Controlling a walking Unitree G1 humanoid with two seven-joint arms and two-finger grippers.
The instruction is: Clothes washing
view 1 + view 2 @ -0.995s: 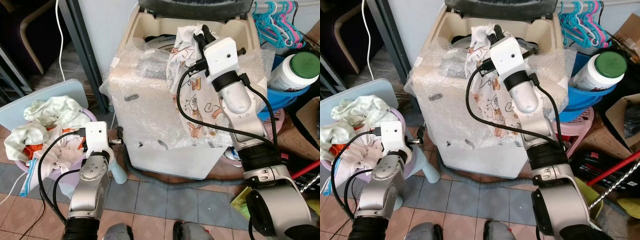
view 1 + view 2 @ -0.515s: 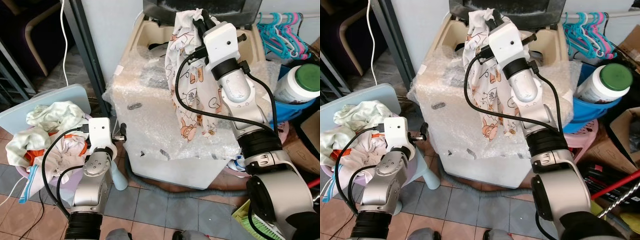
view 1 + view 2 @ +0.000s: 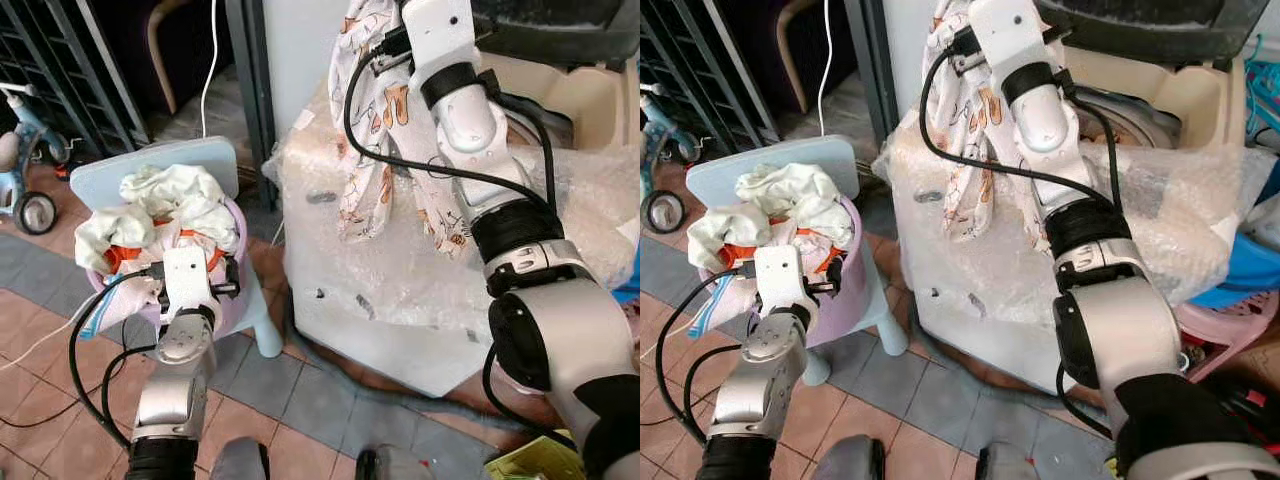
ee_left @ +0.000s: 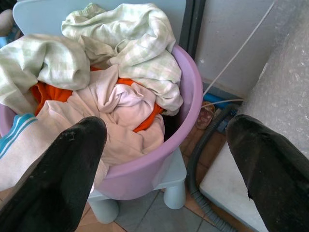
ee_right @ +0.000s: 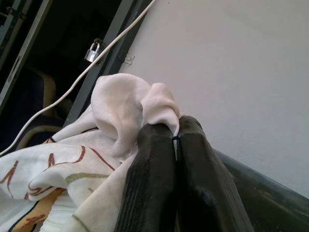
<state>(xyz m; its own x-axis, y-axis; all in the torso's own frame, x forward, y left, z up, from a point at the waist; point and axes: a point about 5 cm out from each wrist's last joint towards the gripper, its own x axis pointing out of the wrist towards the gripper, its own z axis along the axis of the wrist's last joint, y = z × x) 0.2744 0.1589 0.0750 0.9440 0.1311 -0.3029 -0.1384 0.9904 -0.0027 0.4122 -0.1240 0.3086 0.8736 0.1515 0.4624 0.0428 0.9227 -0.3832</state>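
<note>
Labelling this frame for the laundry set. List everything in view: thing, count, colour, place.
Washing machine: one, cream, bubble-wrapped, lid open, centre-right.
Printed garment: one, white with orange cartoon print, hanging from the right tool against the machine's front.
Laundry basin: one, lilac, on the stool, left of the machine.
Clothes pile: several, pale green check, orange, pink, in the basin.
Stool: one, light blue.
Drain hose: one, grey, on the floor by the machine.
Tricycle: one, blue, far left.
Padlock: one, silver, on a dark frame.
Left tool: open, above the basin.
Right tool: shut on the printed garment, raised.
</note>
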